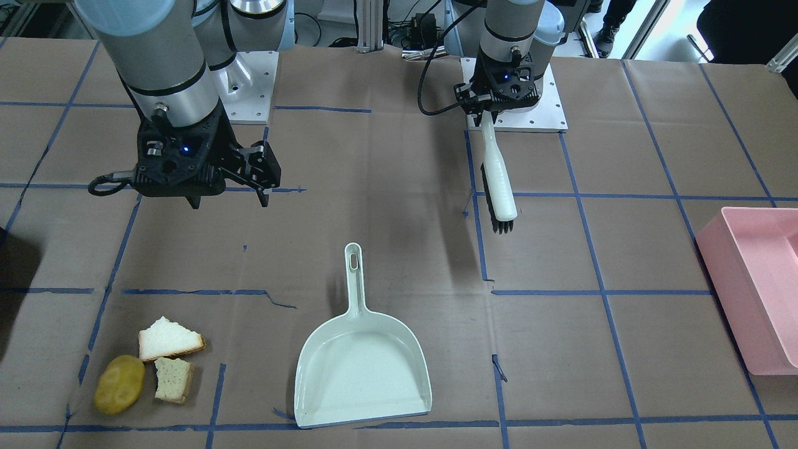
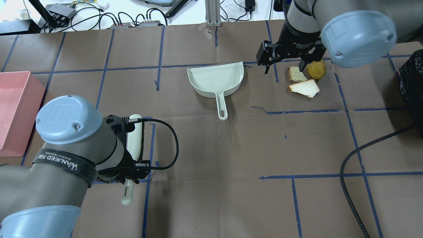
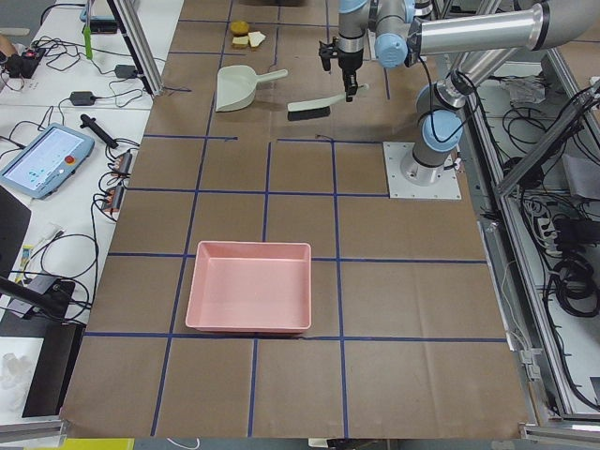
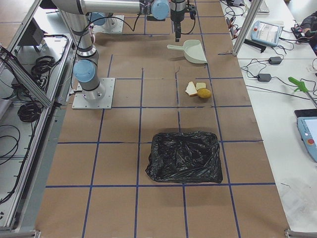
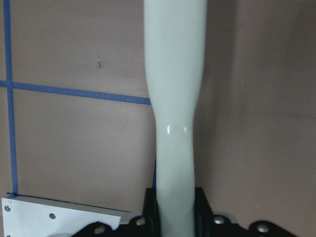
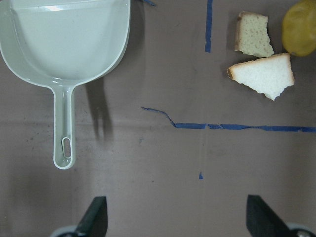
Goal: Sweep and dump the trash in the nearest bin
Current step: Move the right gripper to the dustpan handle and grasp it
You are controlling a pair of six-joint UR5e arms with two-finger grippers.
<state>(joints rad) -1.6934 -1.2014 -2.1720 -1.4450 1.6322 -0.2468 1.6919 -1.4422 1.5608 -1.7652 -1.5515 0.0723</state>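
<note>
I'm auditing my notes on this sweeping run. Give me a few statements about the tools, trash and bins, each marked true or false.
1. The left gripper is shut on the brush. True.
2. The dustpan holds the bread. False: it is empty; both bread pieces lie on the table beside the potato.
3. The right gripper grips the dustpan's handle. False: its fingers are open and hold nothing.
4. The trash lies nearer the black-lined bin than the pink bin. True.
</note>
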